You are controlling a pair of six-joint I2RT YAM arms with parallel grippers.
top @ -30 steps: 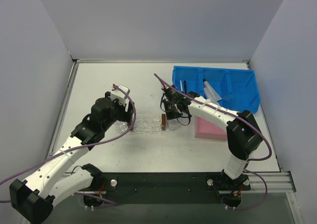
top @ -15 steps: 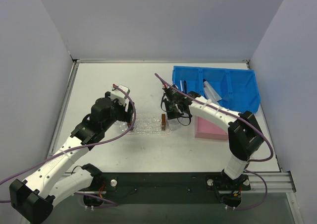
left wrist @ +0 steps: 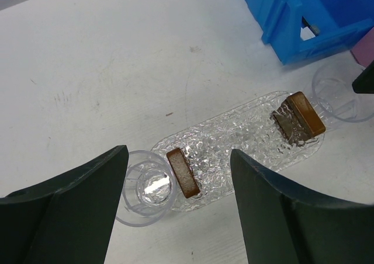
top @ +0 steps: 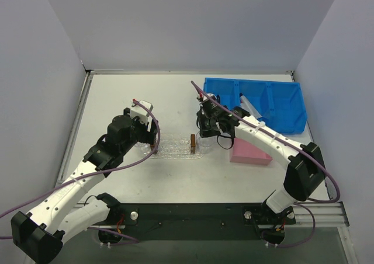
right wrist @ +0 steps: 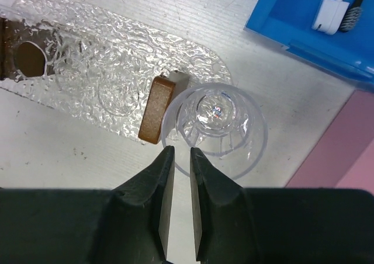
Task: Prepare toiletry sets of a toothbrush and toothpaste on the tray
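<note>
I am seeing the left pincer (left wrist: 178, 159) hovering above the left end of the tray (left wrist: 234, 141), its jaws standing wide and gripping nothing; a brown block (left wrist: 182, 172) and a clear cup (left wrist: 146, 188) are showing in the gap between its fingers. The right pincer (right wrist: 182, 153) is sitting at the tray's right end with only a narrow slit between its fingers, and the near rim of a second clear cup (right wrist: 216, 129) is lying right at its tips; I cannot tell whether it is pinching that rim. Another brown block (right wrist: 153, 109) is standing on edge, touching this cup. The tray is lying on the counter (top: 117, 100) between the two arms, while a toothbrush (right wrist: 328, 17) and a toothpaste (top: 250, 107) are lying in the blue bin (top: 274, 109).
</note>
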